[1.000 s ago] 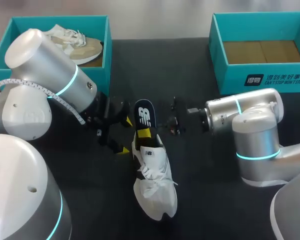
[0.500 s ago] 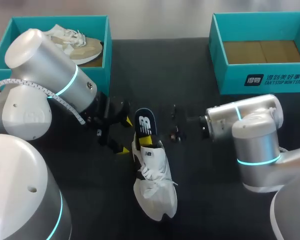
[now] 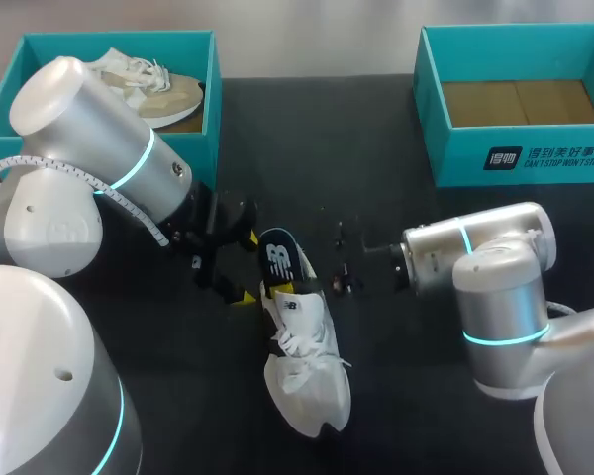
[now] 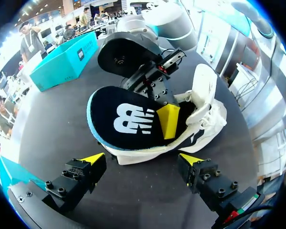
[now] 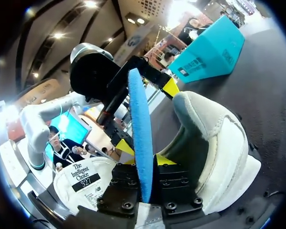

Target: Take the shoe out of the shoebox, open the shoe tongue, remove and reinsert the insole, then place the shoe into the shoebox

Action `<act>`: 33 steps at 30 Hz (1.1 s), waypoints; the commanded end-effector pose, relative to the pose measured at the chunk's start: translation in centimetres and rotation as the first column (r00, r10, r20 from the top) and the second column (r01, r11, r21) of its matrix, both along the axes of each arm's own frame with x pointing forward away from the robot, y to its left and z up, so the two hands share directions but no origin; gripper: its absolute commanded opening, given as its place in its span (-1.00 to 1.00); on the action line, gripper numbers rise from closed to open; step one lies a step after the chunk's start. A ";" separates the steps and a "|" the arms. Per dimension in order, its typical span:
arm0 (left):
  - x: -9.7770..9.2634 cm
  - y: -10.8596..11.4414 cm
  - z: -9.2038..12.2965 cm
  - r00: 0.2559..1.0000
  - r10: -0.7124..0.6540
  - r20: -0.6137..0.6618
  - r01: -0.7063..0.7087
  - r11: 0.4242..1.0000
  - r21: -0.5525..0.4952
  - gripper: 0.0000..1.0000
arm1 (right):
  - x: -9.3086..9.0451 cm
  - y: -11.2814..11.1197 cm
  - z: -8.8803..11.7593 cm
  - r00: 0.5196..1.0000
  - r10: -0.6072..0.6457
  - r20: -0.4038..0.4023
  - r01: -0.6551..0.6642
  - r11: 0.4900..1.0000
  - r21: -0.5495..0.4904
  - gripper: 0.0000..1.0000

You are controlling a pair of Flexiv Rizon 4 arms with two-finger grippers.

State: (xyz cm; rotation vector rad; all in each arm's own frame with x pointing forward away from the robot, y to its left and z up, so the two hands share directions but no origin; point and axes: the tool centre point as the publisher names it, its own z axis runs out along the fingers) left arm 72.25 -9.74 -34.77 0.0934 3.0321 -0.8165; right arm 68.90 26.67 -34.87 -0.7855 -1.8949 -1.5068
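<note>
The white lace-up sneaker point(image 3: 307, 374) lies upright on the black bench point(image 3: 188, 396), its toe pointing towards the robot. My right pincer point(image 5: 145, 160) is clamped on the dark, blue-edged foam insole point(image 3: 279, 260), which stands tilted at the sneaker's heel opening. My left pincer point(image 3: 246, 269) hangs spread wide just beside the heel, gripping nothing.

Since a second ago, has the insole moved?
Yes. The insole has shifted nearer the white shoe, farther from the right shoebox.
</note>
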 end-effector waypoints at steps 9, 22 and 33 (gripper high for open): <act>0.0 0.0 -0.1 1.000 -0.001 0.001 0.001 1.000 0.000 1.00 | 0.1 -0.1 1.3 0.999 -0.011 0.049 0.012 1.000 -0.021 -0.21; 0.0 0.0 -0.1 1.000 -0.001 0.001 0.001 1.000 0.000 1.00 | 1.2 -0.5 2.7 0.995 -0.003 0.102 0.008 0.999 -0.043 -0.24; 0.0 0.0 -0.1 1.000 -0.001 0.001 0.001 1.000 0.000 1.00 | 2.7 -0.9 2.6 0.995 0.011 0.100 -0.008 1.000 -0.029 -0.78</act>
